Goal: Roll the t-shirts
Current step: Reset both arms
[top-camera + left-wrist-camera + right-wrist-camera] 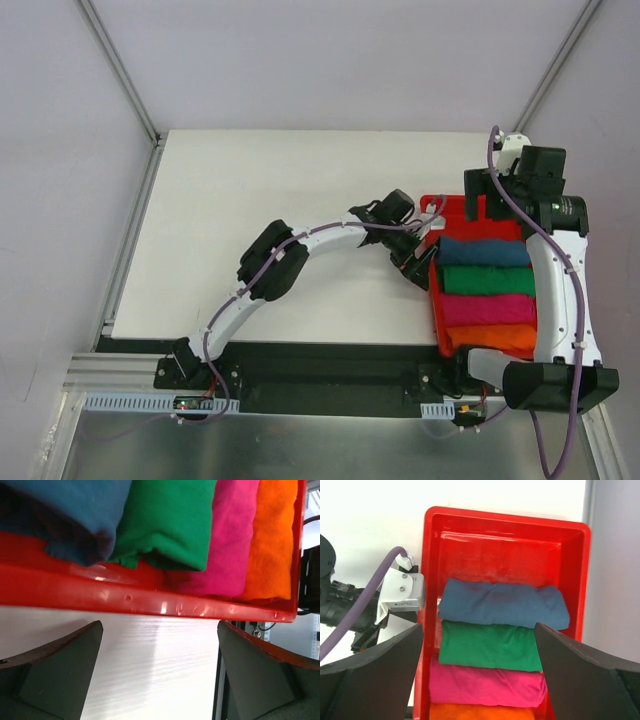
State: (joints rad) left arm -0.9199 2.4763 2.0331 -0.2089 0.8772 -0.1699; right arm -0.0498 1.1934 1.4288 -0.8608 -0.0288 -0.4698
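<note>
Several rolled t-shirts lie side by side in a red plastic bin (434, 290) at the table's right: teal-blue (484, 251), green (488, 280), magenta-pink (488, 309) and orange (492, 336). They also show in the right wrist view, blue (502, 604), green (490, 647), pink (485, 685), orange (480, 712), and in the left wrist view (170, 520). My left gripper (418, 268) is open and empty just outside the bin's left wall (125, 597). My right gripper (479, 675) is open and empty, held above the bin.
The bin's far end (505, 545) holds no shirts. The white table (260, 200) stretches left of the bin. The right arm (560, 270) runs along the bin's right side. The table top lies below the left gripper.
</note>
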